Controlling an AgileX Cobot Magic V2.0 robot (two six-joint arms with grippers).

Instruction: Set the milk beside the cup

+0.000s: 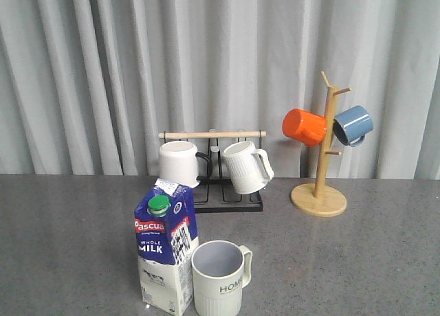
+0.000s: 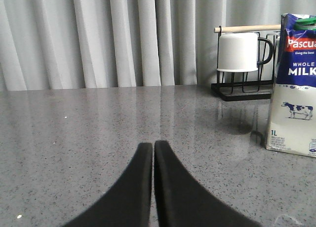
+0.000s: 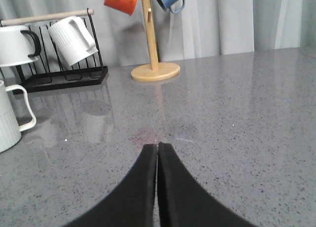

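The milk (image 1: 166, 251), a blue-and-white carton with a green cap, stands upright on the grey table near the front edge. It also shows in the left wrist view (image 2: 295, 84). The cup (image 1: 218, 277), a pale ribbed mug lettered "HOME", stands upright just to its right, almost touching it; part of it shows in the right wrist view (image 3: 9, 119). My left gripper (image 2: 153, 144) is shut and empty, low over bare table left of the milk. My right gripper (image 3: 157, 146) is shut and empty, right of the cup. Neither gripper shows in the front view.
A black wire rack (image 1: 227, 192) with a wooden bar holds a plain white mug (image 1: 179, 163) and a white ribbed mug (image 1: 245, 166) behind the milk. A wooden mug tree (image 1: 320, 165) at the back right carries an orange mug (image 1: 304, 127) and a blue mug (image 1: 353, 125). Grey curtains hang behind.
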